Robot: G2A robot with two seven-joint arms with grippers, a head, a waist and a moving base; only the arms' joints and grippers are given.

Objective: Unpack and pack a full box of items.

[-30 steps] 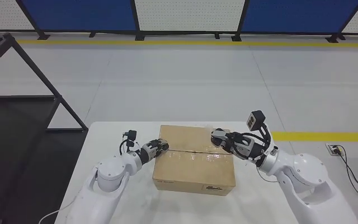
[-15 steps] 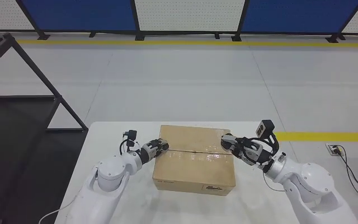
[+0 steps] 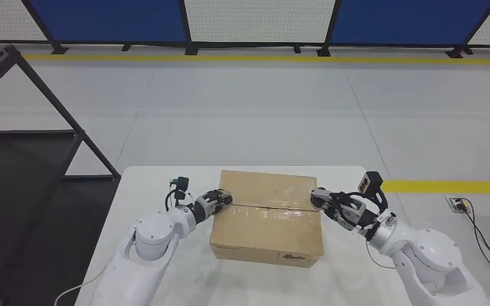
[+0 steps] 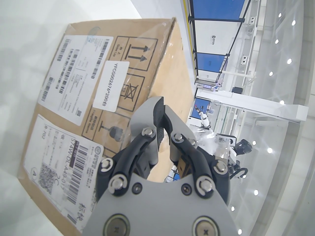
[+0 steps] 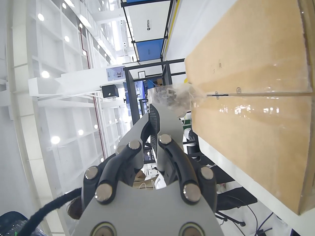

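A taped cardboard box [image 3: 264, 222] sits in the middle of the white table [image 3: 145, 195]. My right gripper [image 3: 316, 197] is at the box's right end, level with the top seam, and is shut on a crumpled strip of clear tape [image 5: 177, 96] that lifts off the seam [image 5: 258, 94]. In the right wrist view the right gripper [image 5: 153, 109] pinches the tape's loose end. My left gripper [image 3: 223, 200] is shut and rests against the box's left end near the top edge. In the left wrist view the left gripper [image 4: 161, 104] lies over the labelled side of the box [image 4: 98, 74].
A black metal frame [image 3: 46, 84] stands on the floor to the left of the table. Blue partition panels [image 3: 107, 19] line the back. A thin cable [image 3: 69, 294] lies at the table's front left corner. Bare tabletop lies on both sides of the box.
My right gripper has drawn back to the right along the seam, from over the box top to its right edge, peeling the tape with it. The left arm has stayed put.
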